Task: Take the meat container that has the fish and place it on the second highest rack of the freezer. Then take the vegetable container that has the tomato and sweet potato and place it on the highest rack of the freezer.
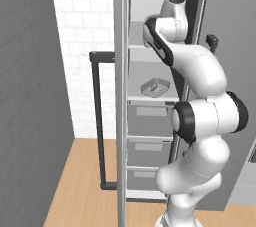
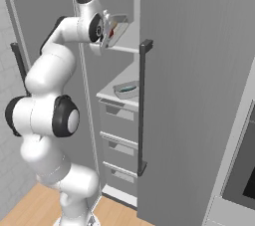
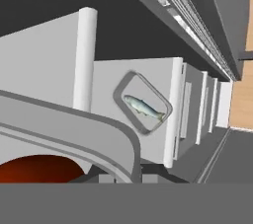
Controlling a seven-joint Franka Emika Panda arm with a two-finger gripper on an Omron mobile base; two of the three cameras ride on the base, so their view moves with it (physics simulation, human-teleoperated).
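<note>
The tool [image 2: 108, 35] is clamped on the rim of the vegetable container [image 2: 115, 28], holding it steeply tilted just above the highest rack [image 2: 130, 41]. The tomato [image 2: 112, 33] could roll out. Below the tool, the fish [image 2: 128, 89] lies in its container [image 2: 125, 89] on the second rack.

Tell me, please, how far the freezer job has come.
Done: the fish tray lies on the lower white shelf. In hand: the claw holds the vegetable tray, tilted, at the top shelf. Left: set it flat there and let go.
</note>
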